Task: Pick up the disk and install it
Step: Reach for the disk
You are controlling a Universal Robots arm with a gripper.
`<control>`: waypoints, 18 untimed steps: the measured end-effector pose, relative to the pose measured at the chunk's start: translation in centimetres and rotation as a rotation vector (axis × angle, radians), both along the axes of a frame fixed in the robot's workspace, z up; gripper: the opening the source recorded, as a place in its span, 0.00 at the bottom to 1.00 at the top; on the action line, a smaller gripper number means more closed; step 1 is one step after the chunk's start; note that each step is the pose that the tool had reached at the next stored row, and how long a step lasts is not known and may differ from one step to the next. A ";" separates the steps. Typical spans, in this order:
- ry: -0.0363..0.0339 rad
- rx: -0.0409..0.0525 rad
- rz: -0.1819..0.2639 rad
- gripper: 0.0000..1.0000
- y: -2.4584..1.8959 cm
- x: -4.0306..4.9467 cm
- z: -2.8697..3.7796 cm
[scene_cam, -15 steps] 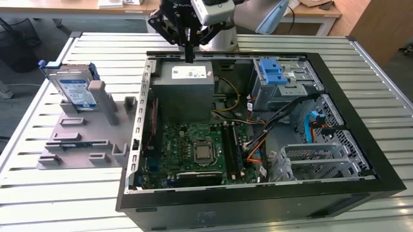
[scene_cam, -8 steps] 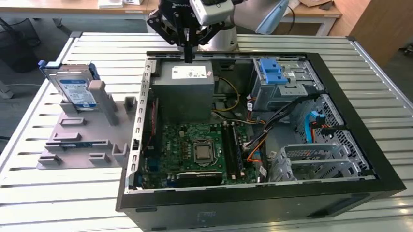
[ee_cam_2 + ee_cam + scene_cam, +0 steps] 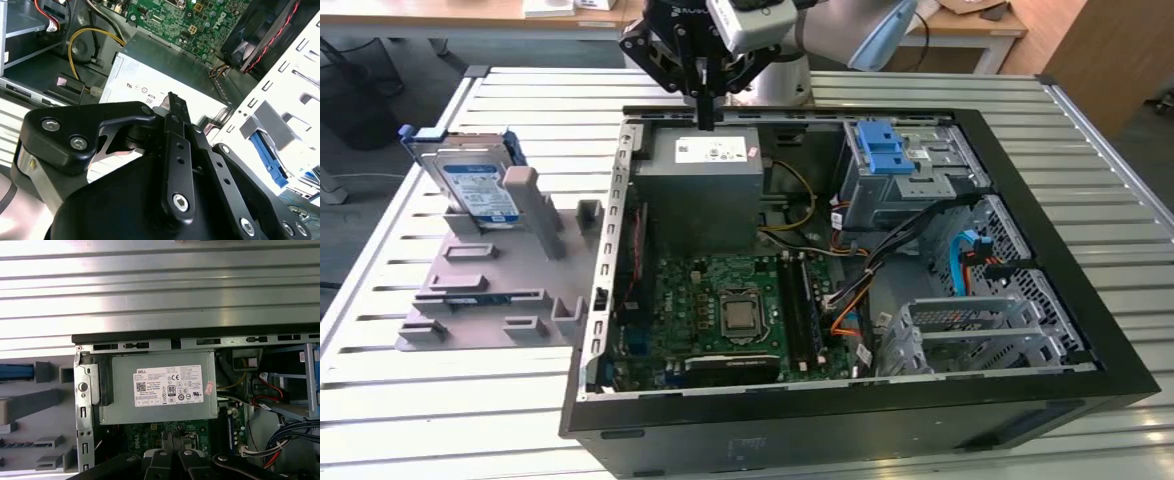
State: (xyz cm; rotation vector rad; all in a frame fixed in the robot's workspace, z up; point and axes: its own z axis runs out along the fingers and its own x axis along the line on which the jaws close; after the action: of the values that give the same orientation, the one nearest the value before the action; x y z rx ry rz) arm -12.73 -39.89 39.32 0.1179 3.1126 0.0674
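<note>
The disk [image 3: 474,185] stands upright on edge in a grey holder [image 3: 494,290] on the exterior view's left, outside the computer case; it is silver with a white and blue label and blue side rails. My gripper [image 3: 704,118] hangs over the back edge of the open case, above the grey power-supply box [image 3: 700,185], well to the right of the disk. Its black fingers are pressed together with nothing between them, as both wrist views show [image 3: 171,97] [image 3: 172,437]. A blue strip at the edge of the first wrist view [image 3: 15,372] looks like the disk's rail.
The open black computer case [image 3: 1067,250] lies on a slatted metal table [image 3: 400,350]. Inside are a green motherboard [image 3: 734,300], a metal drive cage with a blue latch [image 3: 887,150], loose cables [image 3: 907,250] and a perforated metal cage [image 3: 974,330].
</note>
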 end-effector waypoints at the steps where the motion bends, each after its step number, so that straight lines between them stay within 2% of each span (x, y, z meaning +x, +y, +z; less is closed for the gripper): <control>1: 0.0000 0.0001 0.000 0.11 0.00 -0.04 0.00; 18: 0.0021 0.0001 0.000 0.11 0.00 -0.54 -0.06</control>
State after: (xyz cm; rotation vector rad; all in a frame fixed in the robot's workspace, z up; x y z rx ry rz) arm -13.26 -39.89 39.27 0.1182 3.1147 0.0674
